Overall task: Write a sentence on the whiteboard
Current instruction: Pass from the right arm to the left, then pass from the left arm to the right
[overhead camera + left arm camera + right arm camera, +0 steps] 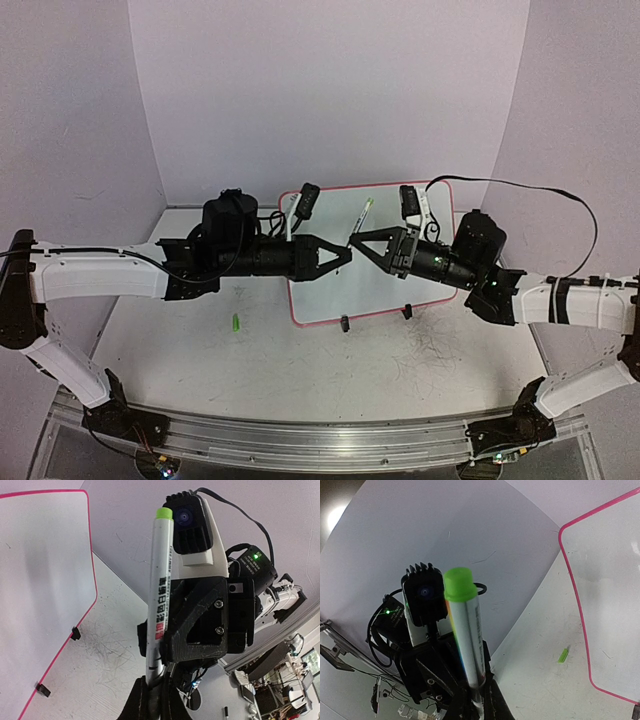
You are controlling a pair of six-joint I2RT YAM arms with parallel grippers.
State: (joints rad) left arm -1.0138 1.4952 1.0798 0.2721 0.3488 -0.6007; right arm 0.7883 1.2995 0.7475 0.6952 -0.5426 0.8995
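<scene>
A white marker (360,218) with a green top end stands upright over the whiteboard (325,295), a white board with a pink rim. My left gripper (347,256) and right gripper (353,240) meet tip to tip at its lower part. In the left wrist view my left gripper (156,692) is shut on the marker (159,590) at its bottom end. In the right wrist view my right gripper (487,702) is shut on the marker (467,635) too. The marker's tip is hidden between the fingers. The sentence is out of view; the board (40,580) (615,575) shows bare white.
A small green cap (236,322) (563,655) lies on the table left of the board. Two black clip feet (344,323) (406,312) sit on the board's near edge. Scribble marks cover the table (430,360) at the right. Walls close in at the back and sides.
</scene>
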